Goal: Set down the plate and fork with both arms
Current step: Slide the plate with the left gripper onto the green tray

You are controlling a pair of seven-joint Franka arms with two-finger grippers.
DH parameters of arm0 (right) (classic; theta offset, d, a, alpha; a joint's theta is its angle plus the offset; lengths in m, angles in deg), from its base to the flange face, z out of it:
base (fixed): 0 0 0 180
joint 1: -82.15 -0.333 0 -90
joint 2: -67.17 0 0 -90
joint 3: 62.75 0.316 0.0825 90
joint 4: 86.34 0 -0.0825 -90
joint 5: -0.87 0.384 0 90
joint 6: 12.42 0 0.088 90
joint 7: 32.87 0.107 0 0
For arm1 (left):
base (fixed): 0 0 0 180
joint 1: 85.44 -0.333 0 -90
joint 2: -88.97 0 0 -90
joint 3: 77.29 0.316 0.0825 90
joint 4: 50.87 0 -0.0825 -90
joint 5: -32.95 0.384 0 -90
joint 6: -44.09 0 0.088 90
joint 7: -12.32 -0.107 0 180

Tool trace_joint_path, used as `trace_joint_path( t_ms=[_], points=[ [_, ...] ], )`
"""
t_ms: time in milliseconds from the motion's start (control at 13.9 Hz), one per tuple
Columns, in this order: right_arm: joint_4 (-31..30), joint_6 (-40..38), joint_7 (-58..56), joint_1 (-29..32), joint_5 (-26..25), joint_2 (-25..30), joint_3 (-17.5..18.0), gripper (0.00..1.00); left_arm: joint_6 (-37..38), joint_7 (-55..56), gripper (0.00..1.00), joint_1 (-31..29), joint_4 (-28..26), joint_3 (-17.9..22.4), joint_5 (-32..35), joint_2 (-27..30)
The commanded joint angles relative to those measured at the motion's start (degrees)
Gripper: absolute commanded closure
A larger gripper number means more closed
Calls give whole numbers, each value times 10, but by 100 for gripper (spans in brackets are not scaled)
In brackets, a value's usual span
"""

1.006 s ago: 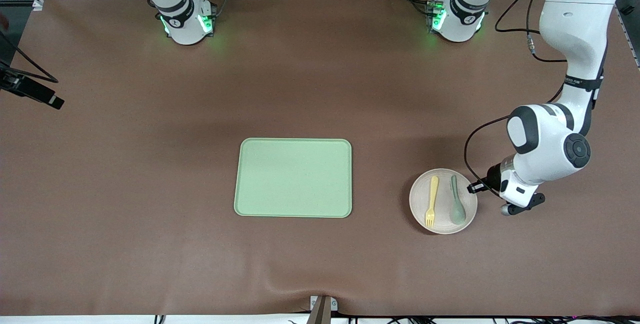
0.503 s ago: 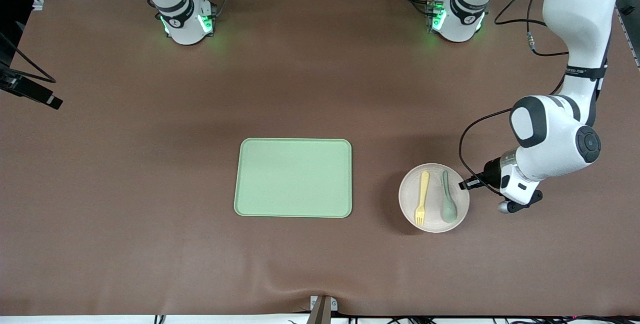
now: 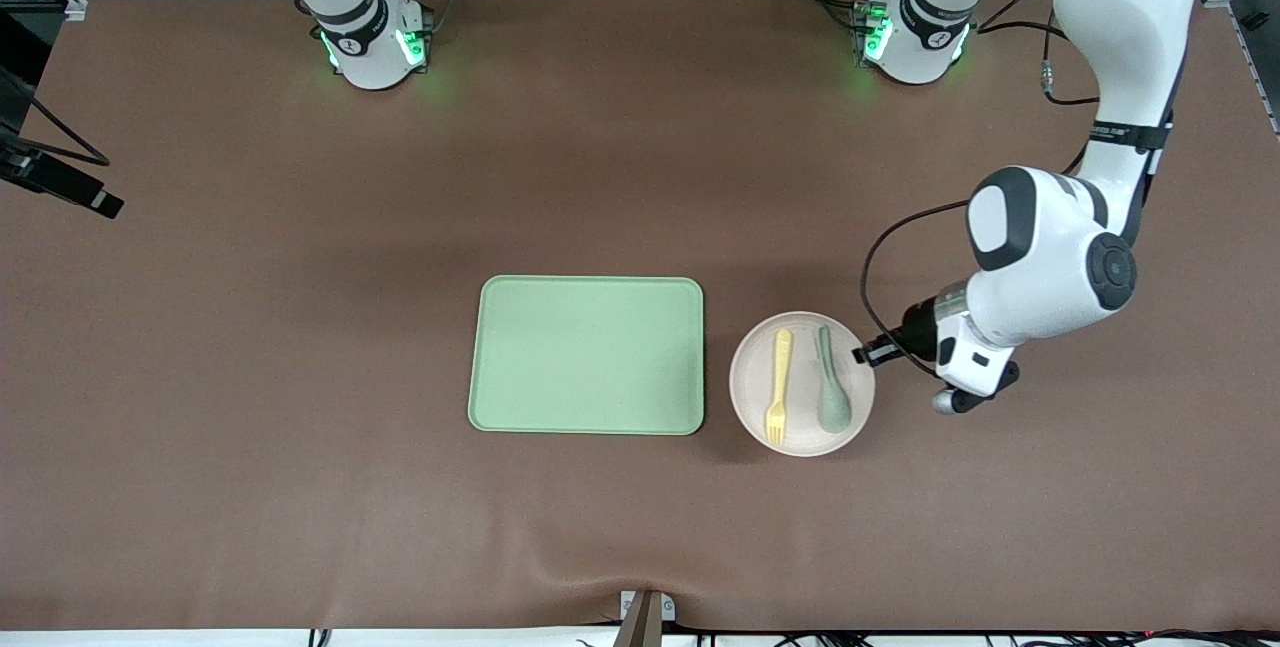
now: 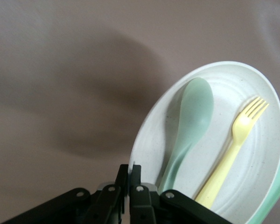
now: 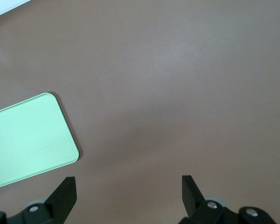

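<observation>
The pale plate (image 3: 748, 387) is held a little above the table, beside the light-green tray (image 3: 586, 355) on the left arm's side. On it lie the pale-yellow fork (image 3: 778, 387) and a grey-green spoon (image 3: 831, 394). My left gripper (image 3: 866, 354) is shut on the plate's rim at the edge toward the left arm's end. In the left wrist view the plate (image 4: 252, 186), fork (image 4: 233, 149) and spoon (image 4: 189, 121) show, with my left gripper (image 4: 132, 173) pinching the rim. My right gripper (image 5: 128, 186) is open and empty over bare table; it shows at the left edge of the front view.
The brown table has a small metal bracket at the edge nearest the front camera. My right gripper (image 3: 60, 182) juts in at the right arm's end. The tray's corner shows in the right wrist view (image 5: 32, 135).
My left arm has carried the plate, with fork and spoon on it, toward the tray; it now sits just beside the tray's edge.
</observation>
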Motion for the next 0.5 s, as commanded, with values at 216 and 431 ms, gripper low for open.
trace_joint_path(
  t_ms=[216, 431],
  points=[
    [-7, -2, -7, 16, 11, 6, 7, 0, 7, 92, 100, 62, 30, -1, -2, -8],
    [-7, -2, -8, 16, 11, 6, 7, 0, -9, 138, 100, 98, 33, -1, -3, -19]
  ],
)
